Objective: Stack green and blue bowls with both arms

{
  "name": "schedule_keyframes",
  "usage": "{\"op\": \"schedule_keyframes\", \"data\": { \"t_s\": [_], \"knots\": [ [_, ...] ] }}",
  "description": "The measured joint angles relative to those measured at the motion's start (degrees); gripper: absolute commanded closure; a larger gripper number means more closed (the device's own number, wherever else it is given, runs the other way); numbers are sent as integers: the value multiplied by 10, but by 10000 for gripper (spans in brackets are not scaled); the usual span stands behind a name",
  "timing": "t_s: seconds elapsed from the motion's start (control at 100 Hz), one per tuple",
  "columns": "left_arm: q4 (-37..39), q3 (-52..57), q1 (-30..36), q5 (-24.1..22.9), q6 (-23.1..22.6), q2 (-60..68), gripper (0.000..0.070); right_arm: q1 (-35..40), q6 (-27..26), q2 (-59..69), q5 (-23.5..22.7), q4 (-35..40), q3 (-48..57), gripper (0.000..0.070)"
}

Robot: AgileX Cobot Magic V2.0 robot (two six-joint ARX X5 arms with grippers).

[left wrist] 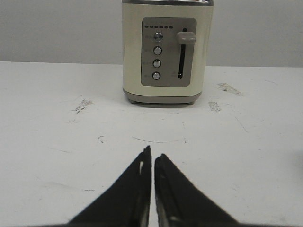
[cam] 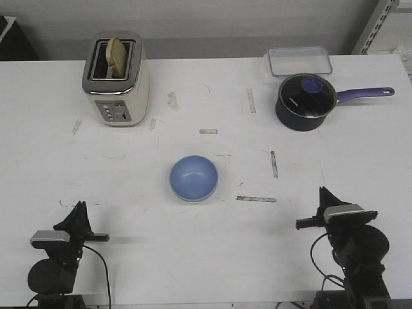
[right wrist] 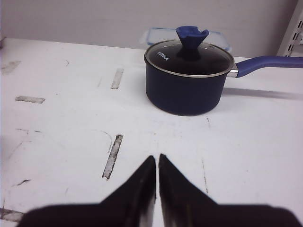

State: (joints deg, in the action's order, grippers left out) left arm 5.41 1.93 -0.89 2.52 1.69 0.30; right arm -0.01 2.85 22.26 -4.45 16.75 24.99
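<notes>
Green bowl hidden beneath blue bowl [cam: 194,177]

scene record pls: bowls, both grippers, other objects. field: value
bowls: periwinkle blue glossy bowl mid-table; a pale rim shows under its lower edge, possibly the green bowl beneath, not certain
left gripper: shut, empty, near table's front edge, facing the cream toaster
right gripper: shut, empty, facing the dark blue lidded saucepan
toaster: bread slice in slot
behind saucepan: clear plastic container
table: white, scuffed

Your front camera looks down over the worktop [cam: 206,257]; low left wrist faces the toaster [left wrist: 166,52]; right wrist, the saucepan [right wrist: 189,78]; front shares both.
</notes>
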Motion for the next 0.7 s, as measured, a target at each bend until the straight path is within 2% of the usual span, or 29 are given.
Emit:
{"op": "schedule_keyframes", "data": {
  "t_s": [0.38, 0.55, 0.7],
  "knots": [
    [0, 0, 0, 0, 4, 0, 699, -1, 0, -2, 1, 1, 0, 700],
    [0, 0, 0, 0, 4, 0, 699, -22, 0, -64, 1, -20, -19, 700],
    [0, 0, 0, 0, 4, 0, 699, -39, -1, -136, 21, -56, -86, 700]
  ]
}}
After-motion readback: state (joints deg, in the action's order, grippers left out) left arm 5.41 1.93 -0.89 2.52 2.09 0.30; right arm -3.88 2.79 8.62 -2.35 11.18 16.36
